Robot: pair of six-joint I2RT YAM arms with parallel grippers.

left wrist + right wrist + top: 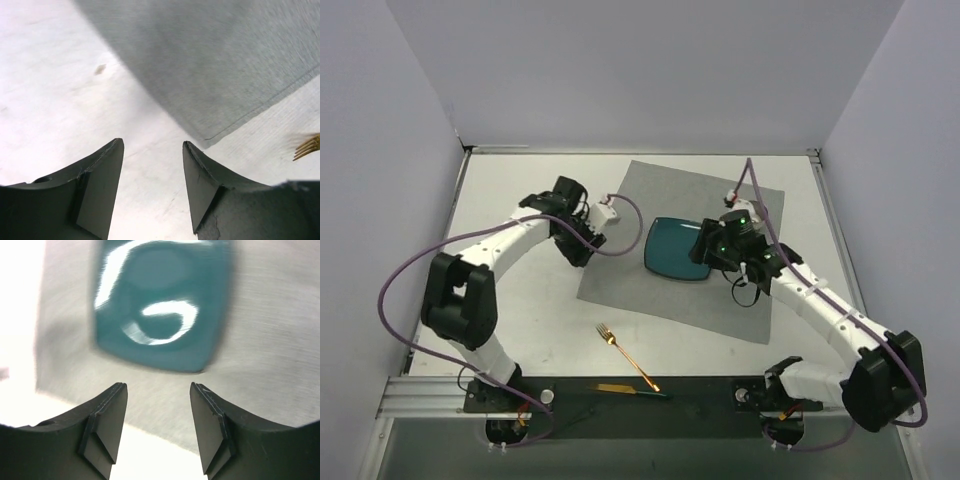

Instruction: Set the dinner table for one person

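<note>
The dinner table (535, 310) is a white top with a grey placemat (660, 190) lying askew on it. A teal square plate (672, 248) rests flat on the placemat. My right gripper (706, 252) hovers at the plate's right edge; in the right wrist view it (157, 386) stands open and empty over the placemat (270, 340), with the plate (160, 305) just ahead. My left gripper (583, 248) is beside the placemat's left edge, open and empty (152, 142) over bare table (60, 90) near the placemat's corner (215, 75).
A gold fork (626, 356) lies on the table in front of the placemat, its tines (307, 146) showing at the right edge of the left wrist view. A gold knife (625, 389) with a dark handle lies on the black strip (700, 398) at the near edge.
</note>
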